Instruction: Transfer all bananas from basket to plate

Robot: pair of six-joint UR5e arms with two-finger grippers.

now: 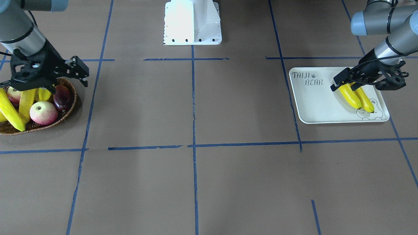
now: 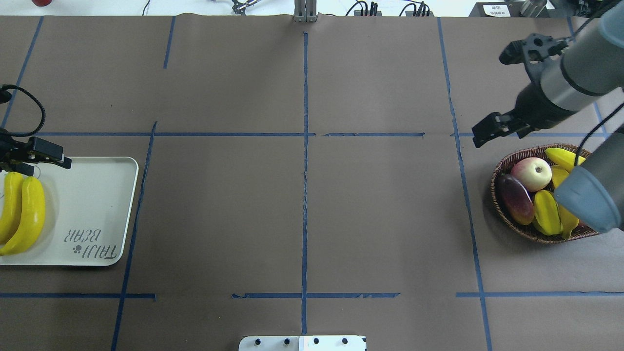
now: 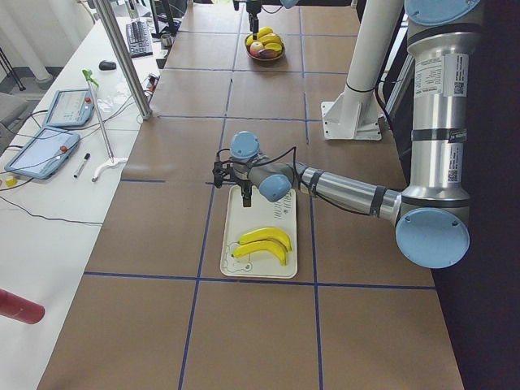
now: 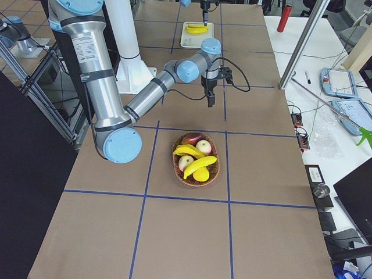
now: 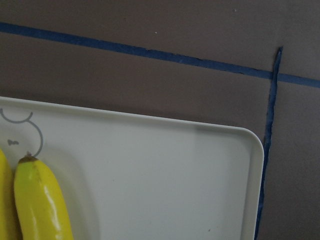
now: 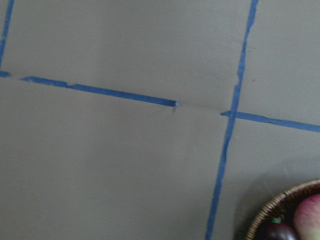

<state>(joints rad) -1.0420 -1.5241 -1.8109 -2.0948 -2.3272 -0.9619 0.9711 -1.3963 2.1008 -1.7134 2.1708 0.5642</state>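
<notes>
- Overhead exterior, nearest the work: right gripper [image 2: 489,100] raised, jaws spread wide, nothing held; basket [image 2: 495,183] just beside it at about 5 o'clock and below its level.
- Right wrist view: only a corner of the basket at 5 o'clock, with part of an apple and a dark fruit in it, so fingers not yet over the fruit.
- Most exposed banana [image 2: 564,157] on the basket's 1 o'clock rim, about 4 o'clock from the gripper; visible part of its long axis roughly 10 to 4 o'clock, the rest hidden under the right arm's elbow.
- Other yellow pieces crowded beside star fruit [image 2: 547,213], apple [image 2: 531,173] and dark plum-like fruit [image 2: 514,197]; second banana likely among them, its lie not to be told.
- Likely need: short travel toward 4 o'clock, a descent, jaws set across the banana's axis; tight neighbours, little spare room for fingers.
- Right arm plainly the nearer; left arm well apart at the table's other end.
- Surface: flat brown table [image 2: 302,219] with blue tape lines [image 2: 305,146], a wide stretch of it between basket and plate.
- Farthest, at 9 o'clock: plate [image 2: 92,195] with two bananas [image 2: 30,214] side by side, touching, long axes near 12 to 6 o'clock; bare half toward 3 o'clock for more.
- Left gripper [image 1: 356,84] above the plate's 12 o'clock rim, jaws apart, empty.
</notes>
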